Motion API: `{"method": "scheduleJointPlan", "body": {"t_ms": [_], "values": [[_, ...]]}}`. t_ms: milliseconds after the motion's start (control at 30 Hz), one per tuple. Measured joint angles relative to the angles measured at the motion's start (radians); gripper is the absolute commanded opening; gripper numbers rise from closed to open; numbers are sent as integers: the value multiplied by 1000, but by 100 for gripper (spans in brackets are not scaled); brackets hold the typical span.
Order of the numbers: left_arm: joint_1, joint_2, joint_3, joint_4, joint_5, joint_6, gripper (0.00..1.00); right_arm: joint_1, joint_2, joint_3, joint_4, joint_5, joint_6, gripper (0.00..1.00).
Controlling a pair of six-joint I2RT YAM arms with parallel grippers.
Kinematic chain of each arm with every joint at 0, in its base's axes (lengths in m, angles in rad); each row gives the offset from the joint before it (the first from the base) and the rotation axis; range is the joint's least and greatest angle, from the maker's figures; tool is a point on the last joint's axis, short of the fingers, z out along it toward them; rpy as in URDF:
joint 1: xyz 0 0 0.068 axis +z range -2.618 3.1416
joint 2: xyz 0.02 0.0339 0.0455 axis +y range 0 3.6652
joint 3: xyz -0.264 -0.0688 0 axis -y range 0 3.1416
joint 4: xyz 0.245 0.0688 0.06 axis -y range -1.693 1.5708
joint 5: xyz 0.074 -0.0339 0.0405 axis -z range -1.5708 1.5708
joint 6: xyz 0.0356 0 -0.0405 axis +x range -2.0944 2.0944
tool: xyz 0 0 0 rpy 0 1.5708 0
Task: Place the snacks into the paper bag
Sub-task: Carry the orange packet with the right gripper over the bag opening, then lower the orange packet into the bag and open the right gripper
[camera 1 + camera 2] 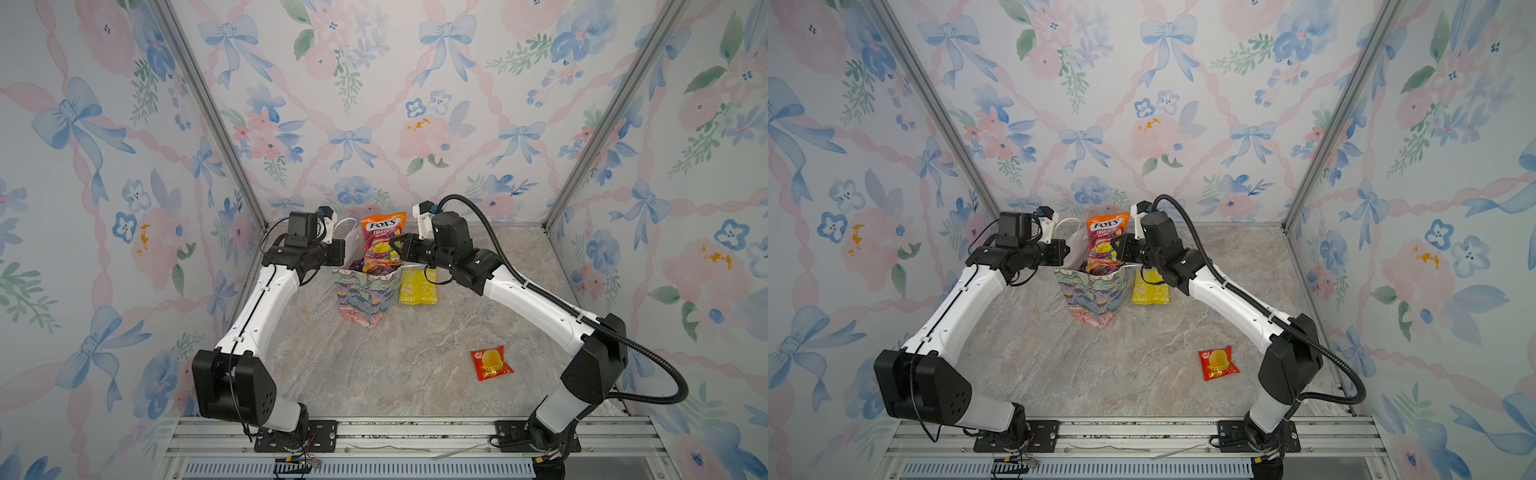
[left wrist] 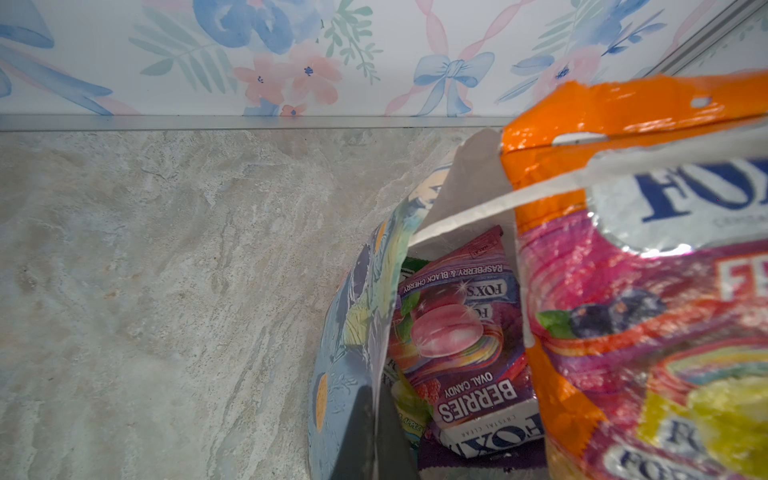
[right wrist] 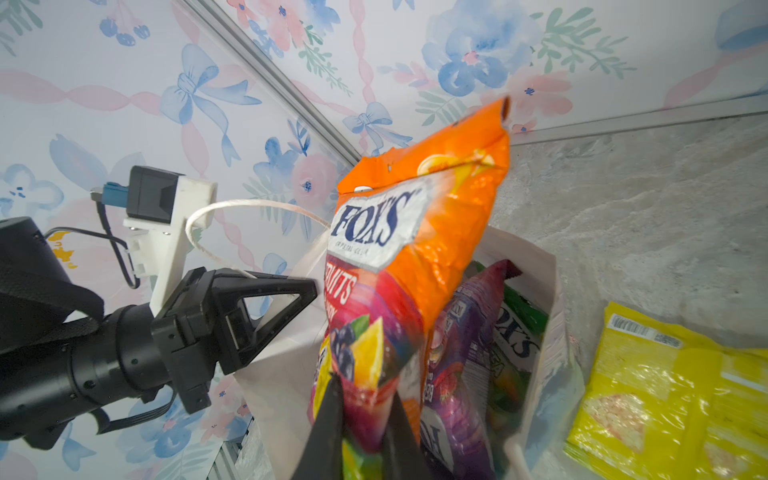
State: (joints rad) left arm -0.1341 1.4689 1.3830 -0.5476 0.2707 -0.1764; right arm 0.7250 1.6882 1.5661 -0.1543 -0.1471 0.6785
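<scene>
- At the back of the table (image 1: 374, 374), paper bag (image 1: 365, 297) stands upright; left gripper (image 1: 341, 252) pinches its rim, mouth wide.
- Right gripper (image 1: 398, 245) pinches orange packet (image 1: 382, 237) low, half inside.
- Advice: lower straight, release only once seated; yellow packet (image 1: 417, 286) and red packet (image 1: 491, 363) lie outside.

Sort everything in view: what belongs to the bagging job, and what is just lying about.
Job: paper bag; orange FOX'S packet in right tool; purple packet and green packet inside bag; yellow packet beside bag; red-yellow packet apart.
Just there: floral walls; metal rail; black cable hose.
</scene>
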Motion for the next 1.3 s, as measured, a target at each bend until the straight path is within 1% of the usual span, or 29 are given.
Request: {"method": "scheduleJointPlan", "body": {"t_ms": [333,567,600,667,700,733,767,900,1100,1167,1300], "values": [[0,0,0,0,0,0,0,23,0,-65,32,2,46,0],[0,0,0,0,0,0,0,31,0,-76,44,-1,71,1],[0,0,0,0,0,0,0,32,1,-76,47,-3,74,6],[0,0,0,0,0,0,0,33,5,-76,53,-9,82,25],[0,0,0,0,0,0,0,34,8,-76,58,-11,85,41],[0,0,0,0,0,0,0,34,13,-76,64,-16,92,54],[0,0,0,0,0,0,0,34,17,-74,67,-18,96,62],[0,0,0,0,0,0,0,37,21,-47,71,-27,89,82],[0,0,0,0,0,0,0,37,15,-5,58,-11,34,100],[0,0,0,0,0,0,0,35,10,10,45,-6,17,98],[0,0,0,0,0,0,0,23,-3,43,34,-5,-18,97]]}}
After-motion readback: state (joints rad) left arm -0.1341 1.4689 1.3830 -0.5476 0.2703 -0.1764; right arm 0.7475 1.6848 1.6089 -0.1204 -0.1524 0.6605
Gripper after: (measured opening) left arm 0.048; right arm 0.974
